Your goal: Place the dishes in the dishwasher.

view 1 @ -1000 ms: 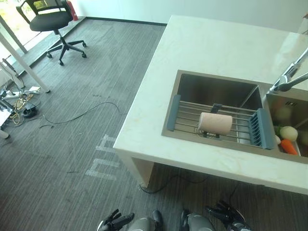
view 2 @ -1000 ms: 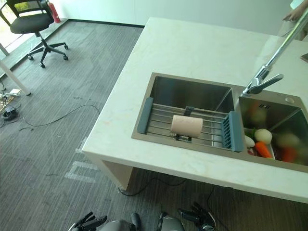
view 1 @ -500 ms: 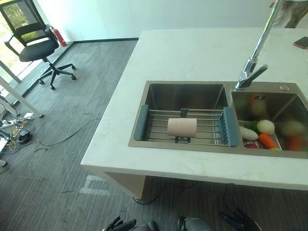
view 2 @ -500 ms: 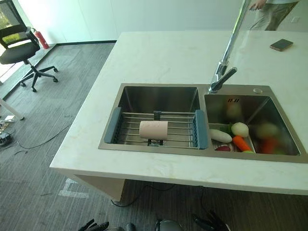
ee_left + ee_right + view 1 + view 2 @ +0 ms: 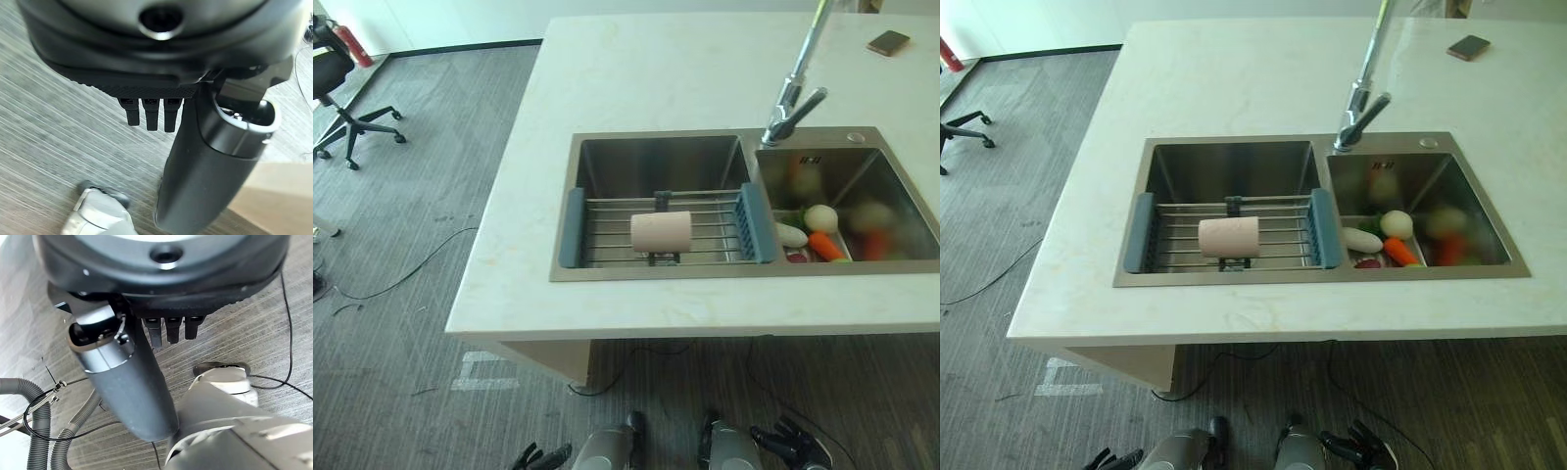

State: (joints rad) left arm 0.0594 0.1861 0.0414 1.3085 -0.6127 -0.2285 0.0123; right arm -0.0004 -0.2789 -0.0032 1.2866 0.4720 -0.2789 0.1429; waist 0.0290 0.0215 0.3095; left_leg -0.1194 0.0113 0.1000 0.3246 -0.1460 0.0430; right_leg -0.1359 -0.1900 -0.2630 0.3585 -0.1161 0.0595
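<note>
A pale pink cup lies on its side on a wire rack with blue-grey ends, set across the left basin of the steel sink. Both hands hang low over the floor in front of the counter, far from the cup. My left hand holds nothing, and its fingers are straight beside the thumb. My right hand is just as empty, fingers straight.
The right basin holds vegetables, among them a carrot and a white radish. A tall faucet stands behind the sink. A phone lies on the white counter. An office chair stands far left. Grey hoses run under the counter.
The camera has swung, so the sink and counter now sit in the middle of the picture. The cup lies as before on the rack, and both hands still hang low.
</note>
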